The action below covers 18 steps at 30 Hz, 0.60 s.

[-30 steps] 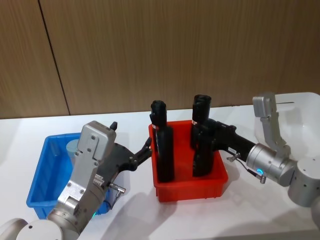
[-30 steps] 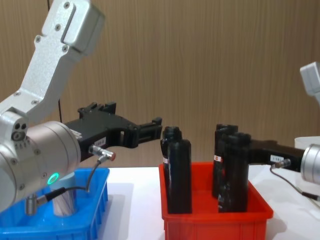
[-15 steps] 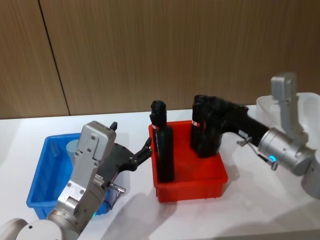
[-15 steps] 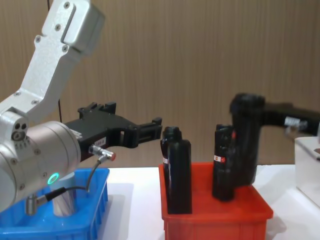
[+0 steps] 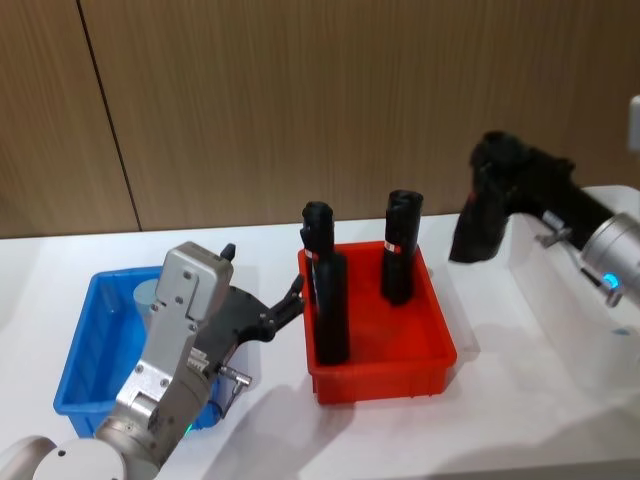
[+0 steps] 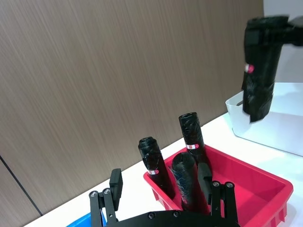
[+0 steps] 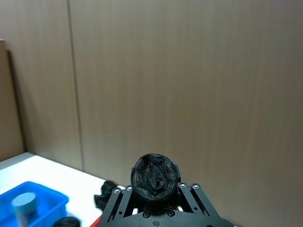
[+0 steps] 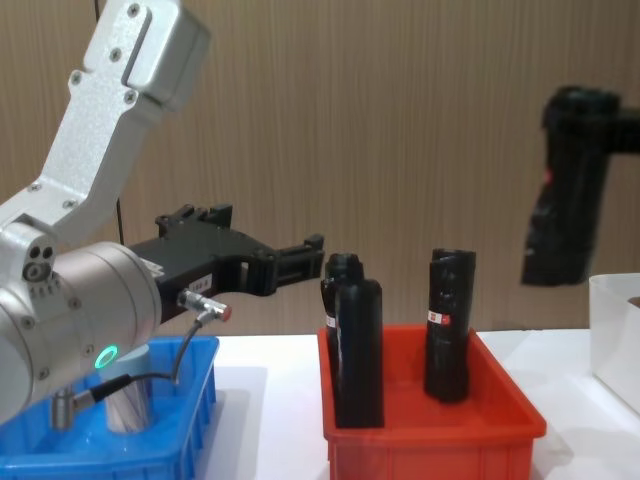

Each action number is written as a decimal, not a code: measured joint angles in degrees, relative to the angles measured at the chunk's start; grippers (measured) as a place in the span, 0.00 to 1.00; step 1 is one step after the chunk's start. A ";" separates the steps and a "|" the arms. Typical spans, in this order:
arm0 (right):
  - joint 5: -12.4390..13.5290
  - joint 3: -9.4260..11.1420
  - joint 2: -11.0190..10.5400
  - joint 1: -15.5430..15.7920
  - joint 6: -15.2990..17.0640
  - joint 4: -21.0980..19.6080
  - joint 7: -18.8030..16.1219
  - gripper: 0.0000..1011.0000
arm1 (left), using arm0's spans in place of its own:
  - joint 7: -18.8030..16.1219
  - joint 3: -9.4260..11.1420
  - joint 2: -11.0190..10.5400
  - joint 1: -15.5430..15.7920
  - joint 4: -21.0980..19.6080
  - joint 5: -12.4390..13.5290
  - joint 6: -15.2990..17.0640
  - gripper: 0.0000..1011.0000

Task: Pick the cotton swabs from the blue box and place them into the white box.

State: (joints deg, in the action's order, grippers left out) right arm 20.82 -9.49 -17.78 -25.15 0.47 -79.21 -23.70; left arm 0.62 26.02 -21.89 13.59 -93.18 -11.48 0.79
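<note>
At far left, the shallow bright-blue ribbed bin (image 5: 85,345) holds a clear swab tub with pale lid (image 5: 148,295), upright, below and behind the left gripper (image 5: 290,300), whose fingers are spread, empty. Red bin (image 5: 380,375) centre. Right gripper (image 7: 154,201) clamps a tall black bottle (image 5: 485,205) near the white bin (image 8: 615,330). Left arm's nearer the swabs.

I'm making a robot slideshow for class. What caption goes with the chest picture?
Right gripper lifts a black bottle out of the red bin, near the white box.
</note>
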 joint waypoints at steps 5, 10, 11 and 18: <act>-0.03 1.45 -1.56 1.32 1.13 -3.56 3.03 0.34 | 0.00 0.00 0.00 0.00 0.00 0.00 0.00 0.99; -0.78 3.18 -3.43 2.73 2.22 -6.47 6.82 0.34 | 0.00 0.00 0.00 0.00 0.00 0.00 0.00 0.99; -0.90 3.39 -3.64 2.88 2.40 -6.72 7.40 0.34 | 0.00 0.00 0.00 0.00 0.00 0.00 0.00 0.99; -1.88 5.10 -5.42 4.09 3.45 -8.06 10.94 0.34 | 0.00 0.00 0.00 0.00 0.00 0.00 0.00 0.99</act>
State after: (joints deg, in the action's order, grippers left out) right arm 18.94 -4.39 -23.20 -21.06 3.92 -87.27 -12.76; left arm 0.62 26.02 -21.89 13.59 -93.18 -11.48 0.79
